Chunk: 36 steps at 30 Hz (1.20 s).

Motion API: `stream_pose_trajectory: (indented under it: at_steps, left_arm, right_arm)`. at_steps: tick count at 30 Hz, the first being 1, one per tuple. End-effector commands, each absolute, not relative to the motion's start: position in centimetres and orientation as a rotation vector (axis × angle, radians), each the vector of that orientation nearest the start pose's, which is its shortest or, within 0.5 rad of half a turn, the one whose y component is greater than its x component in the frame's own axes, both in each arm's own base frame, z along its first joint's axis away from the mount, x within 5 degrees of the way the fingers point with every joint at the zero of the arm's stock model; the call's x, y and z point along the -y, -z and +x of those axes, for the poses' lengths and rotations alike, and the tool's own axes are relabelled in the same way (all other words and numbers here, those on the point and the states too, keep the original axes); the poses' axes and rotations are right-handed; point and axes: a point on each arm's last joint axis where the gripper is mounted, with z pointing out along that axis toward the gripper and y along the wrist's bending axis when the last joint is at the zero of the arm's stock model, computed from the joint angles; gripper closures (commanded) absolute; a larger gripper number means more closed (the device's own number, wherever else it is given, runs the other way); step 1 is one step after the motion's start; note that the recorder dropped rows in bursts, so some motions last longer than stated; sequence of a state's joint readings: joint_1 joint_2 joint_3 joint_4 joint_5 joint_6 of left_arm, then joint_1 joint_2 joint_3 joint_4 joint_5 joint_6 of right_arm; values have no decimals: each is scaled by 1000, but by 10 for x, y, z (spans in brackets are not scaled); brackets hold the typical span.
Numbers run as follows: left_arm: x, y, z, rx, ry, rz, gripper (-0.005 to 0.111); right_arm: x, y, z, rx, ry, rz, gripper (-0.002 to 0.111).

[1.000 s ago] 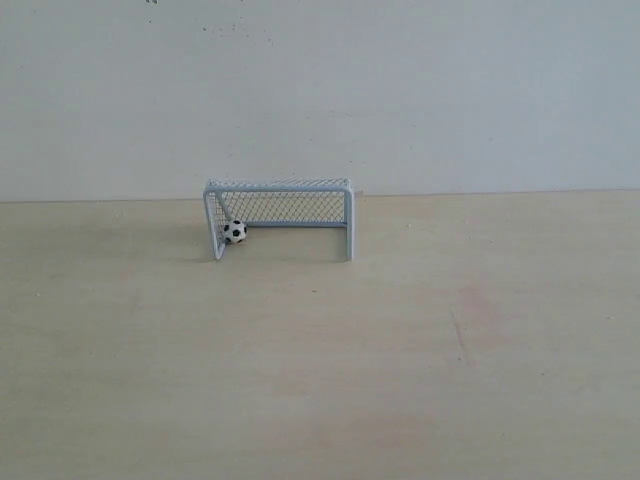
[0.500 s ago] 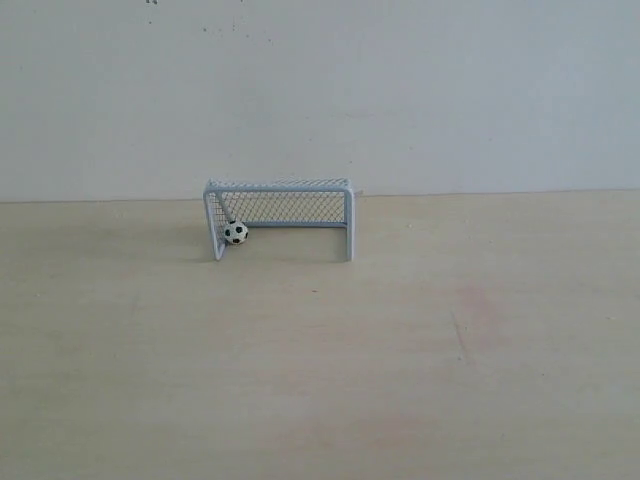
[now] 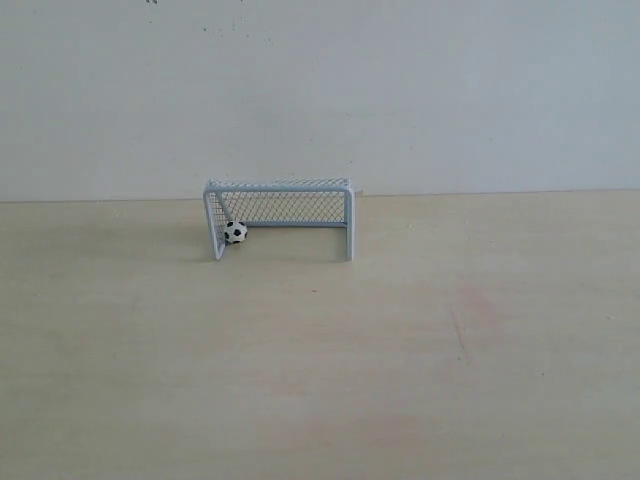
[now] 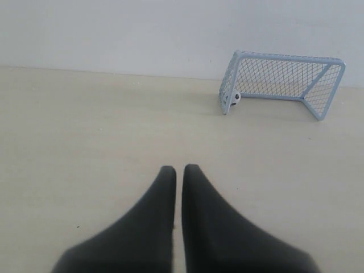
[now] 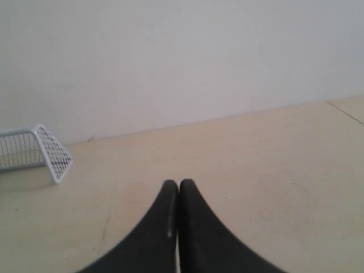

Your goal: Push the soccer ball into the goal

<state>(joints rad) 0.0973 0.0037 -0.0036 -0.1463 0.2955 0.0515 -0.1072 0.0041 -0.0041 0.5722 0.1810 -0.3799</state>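
Observation:
The soccer ball [image 3: 235, 232] rests inside the goal [image 3: 279, 186], against its left side net, at the back of the table by the wall. In the left wrist view the ball [image 4: 236, 97] peeks from behind the goal's [image 4: 284, 58] near post. My left gripper [image 4: 178, 169] is shut with nothing held, well short of the goal. My right gripper [image 5: 178, 183] is shut too, empty, with only the goal's end [image 5: 54, 154] showing far off to its side. Neither arm shows in the exterior view.
A pale wooden table [image 3: 320, 360] runs up to a plain white wall [image 3: 320, 90]. A faint reddish stain [image 3: 470, 320] marks the tabletop right of centre. A table edge or seam [image 5: 344, 111] shows at the far side of the right wrist view.

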Motion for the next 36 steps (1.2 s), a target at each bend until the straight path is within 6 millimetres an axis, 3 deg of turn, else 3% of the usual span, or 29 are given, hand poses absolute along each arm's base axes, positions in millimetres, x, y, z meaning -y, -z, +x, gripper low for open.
stream_pose_trajectory:
  at_steps: [1, 10, 23, 36]
  left_arm:
    - [-1, -187, 55, -1771, 29, -124, 102]
    - [-1, -187, 55, -1771, 29, -124, 102]
    - [-1, -187, 55, -1771, 29, -124, 102]
    - [-1, -187, 55, -1771, 29, -124, 102]
  right_arm:
    - [-1, -196, 56, -1673, -65, 109, 109]
    - [6, -192, 55, -1720, 90, 50, 109]
    - [4, -180, 53, -1856, 118, -62, 109]
    - [3, -180, 53, -1850, 102, -60, 109]
